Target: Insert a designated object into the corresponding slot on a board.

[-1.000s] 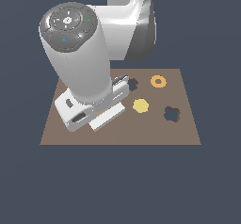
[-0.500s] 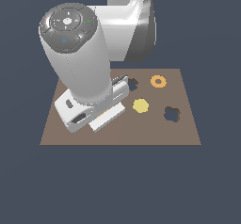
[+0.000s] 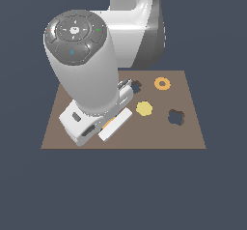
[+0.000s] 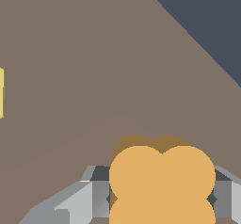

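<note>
Large white arm [image 3: 91, 74] filling the middle of the exterior view, wrist turned down over the brown board [image 3: 62, 127] and hiding much of its left half. Board flat, rectangular, dark backdrop all round.

Gripper [image 3: 112, 123] low over the board, toward the exterior view's left of the loose shapes. In the wrist view, gripper [image 4: 162, 195] with grey fingers [image 4: 77, 204] flanking the orange clover piece [image 4: 162, 180] on either side, jaws pressed in against its lobes: clamped on the piece. Piece level, its shadow a darker patch on the board just behind it, so apparently held a little clear of the surface, though contact hard to judge. In the exterior view only a thin orange sliver [image 3: 110, 123] visible under the hand.

Four-lobed dark slot [image 3: 176, 117] well apart from the gripper, toward the exterior view's right, unfilled. Yellow disc [image 3: 144, 108] between gripper and slot, nearer the gripper; its edge just visible in the wrist view [image 4: 1, 92]. Jagged dark cutout [image 3: 137, 85] beyond the gripper, near the arm's body. Orange ring [image 3: 162, 83] farther off, next to that cutout.
</note>
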